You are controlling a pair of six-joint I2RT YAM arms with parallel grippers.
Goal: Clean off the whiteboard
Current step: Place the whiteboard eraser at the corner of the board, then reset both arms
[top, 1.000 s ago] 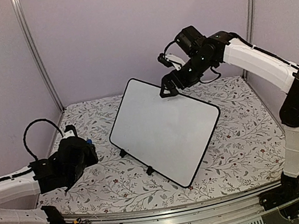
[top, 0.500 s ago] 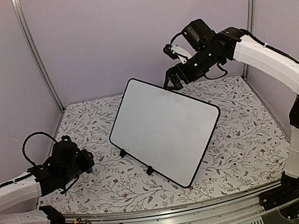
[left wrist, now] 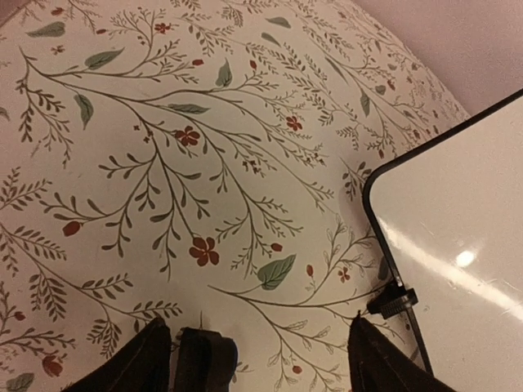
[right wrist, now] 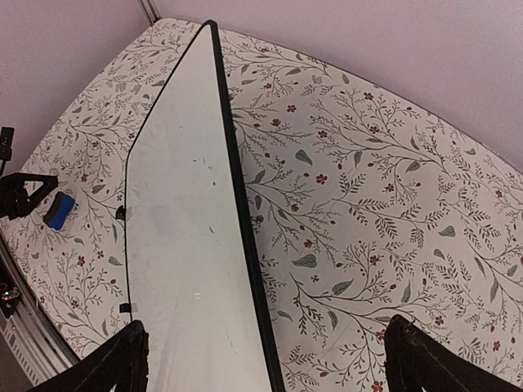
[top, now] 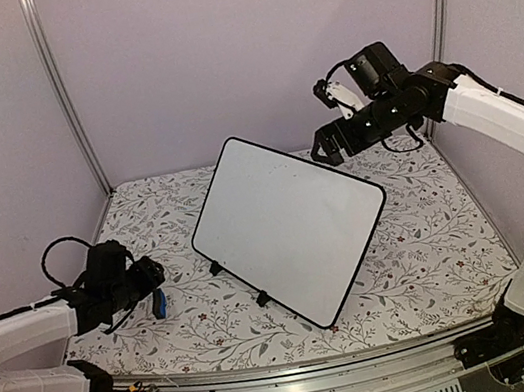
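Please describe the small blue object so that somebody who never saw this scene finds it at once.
Start at the large whiteboard standing in the middle of the floral table. Left of it, beside the left end effector, lies a small block. It alone is bright blue.

Light was soft and even from overhead, moderately bright, with a lilac cast on the back wall (top: pixel 216 52). Top view was sharp. The whiteboard (top: pixel 288 227) threw only a faint shadow on the table (top: pixel 425 258). Left wrist view was warmer and dimmer, with a small glare spot on the board. The left gripper (left wrist: pixel 257 359) fingers were dark and out of focus. Right wrist view was wide-angle, with the table edge bowed and the right gripper (right wrist: pixel 270 367) fingers silhouetted in the corners.
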